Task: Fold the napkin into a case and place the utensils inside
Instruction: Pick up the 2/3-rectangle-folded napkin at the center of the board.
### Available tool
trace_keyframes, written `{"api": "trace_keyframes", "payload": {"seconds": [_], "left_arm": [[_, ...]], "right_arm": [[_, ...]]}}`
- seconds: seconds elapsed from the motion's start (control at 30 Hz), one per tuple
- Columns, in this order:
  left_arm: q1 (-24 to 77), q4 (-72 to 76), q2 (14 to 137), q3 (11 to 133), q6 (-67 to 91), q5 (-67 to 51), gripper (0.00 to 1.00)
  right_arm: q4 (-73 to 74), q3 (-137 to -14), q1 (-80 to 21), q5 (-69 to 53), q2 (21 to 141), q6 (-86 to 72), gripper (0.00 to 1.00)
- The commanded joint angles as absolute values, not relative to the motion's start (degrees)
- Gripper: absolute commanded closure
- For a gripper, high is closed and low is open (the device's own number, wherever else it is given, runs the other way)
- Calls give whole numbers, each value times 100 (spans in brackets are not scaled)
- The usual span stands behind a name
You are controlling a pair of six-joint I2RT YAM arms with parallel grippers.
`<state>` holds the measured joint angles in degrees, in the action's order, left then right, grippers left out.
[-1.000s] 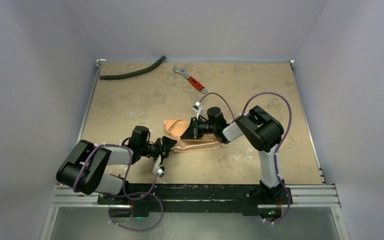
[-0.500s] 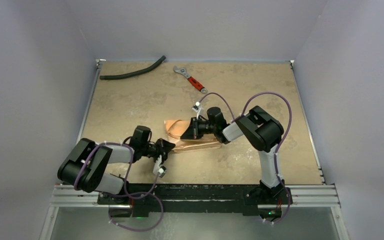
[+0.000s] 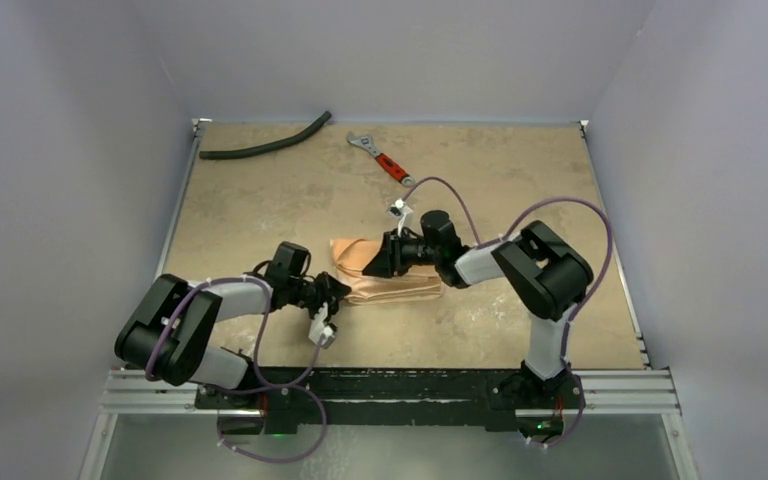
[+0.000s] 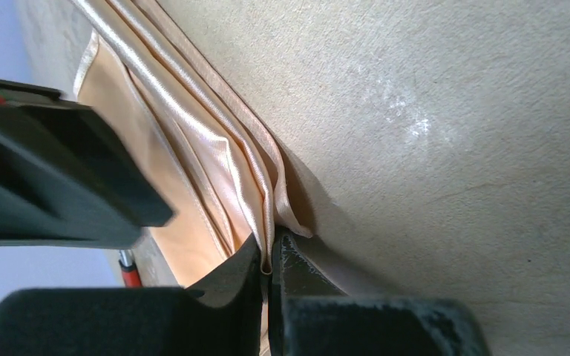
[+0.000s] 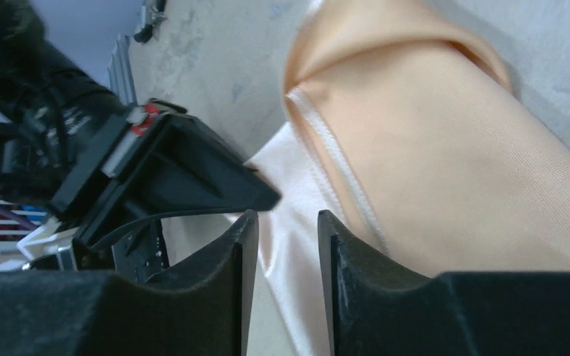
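Left fingers (image 4: 256,271) are pinched tight on the napkin's (image 4: 193,178) folded edge, probably to pin its layers. Right fingers (image 5: 246,237) stand parted over the cloth, gripping nothing. The napkin lies mid-worktop (image 3: 510,180), nearer the arms than the wrench (image 3: 385,160).

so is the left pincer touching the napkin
Touching. The left wrist view shows the left pincer shut on the folded edge of the napkin, with cloth pinched between its tips.

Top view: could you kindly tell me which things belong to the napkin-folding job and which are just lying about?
Job in hand: napkin; left end effector, pinching its edge; right end effector, open.
Lying about: wrench; hose.
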<state>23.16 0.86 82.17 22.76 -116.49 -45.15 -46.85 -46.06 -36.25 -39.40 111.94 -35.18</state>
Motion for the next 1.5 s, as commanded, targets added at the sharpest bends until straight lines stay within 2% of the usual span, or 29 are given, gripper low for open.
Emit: {"api": "trace_keyframes", "payload": {"seconds": [0.0,0.07,0.17,0.27,0.33,0.57,0.87,1.1,1.3,1.47], "left_arm": [[2390,-639,8093,2542,-11186,-4461,100],[2414,-686,8088,2543,-11129,-4447,100],[2508,-781,8079,2614,-10933,-4431,100],[2589,-913,8030,2714,-10629,-4396,100],[2593,-999,7980,2735,-10611,-4386,100],[2600,-862,7972,2691,-10502,-4411,100],[2594,-711,7984,2681,-10427,-4388,100],[2594,-663,7978,2673,-10478,-4402,100],[2593,-727,7979,2722,-10524,-4395,100],[2588,-768,7959,2699,-10555,-4363,100]], "right_arm": [[-5627,-3897,-3634,-3555,10001,-2663,55],[-5978,-3568,-3646,-3443,9667,-2359,42],[-5913,-3352,-3801,-3439,9439,-1505,34],[-6140,-2940,-4282,-2861,9114,-531,18],[-6097,-2791,-4577,-2413,9087,33,14],[-6704,-2484,-5113,-1528,9397,827,13],[-7079,-2925,-5957,-475,10406,1748,13],[-7214,-3170,-6100,-17,10889,1992,14],[-7300,-3240,-6149,448,11111,2216,19],[-7368,-3163,-6242,844,11109,2602,29]]}}
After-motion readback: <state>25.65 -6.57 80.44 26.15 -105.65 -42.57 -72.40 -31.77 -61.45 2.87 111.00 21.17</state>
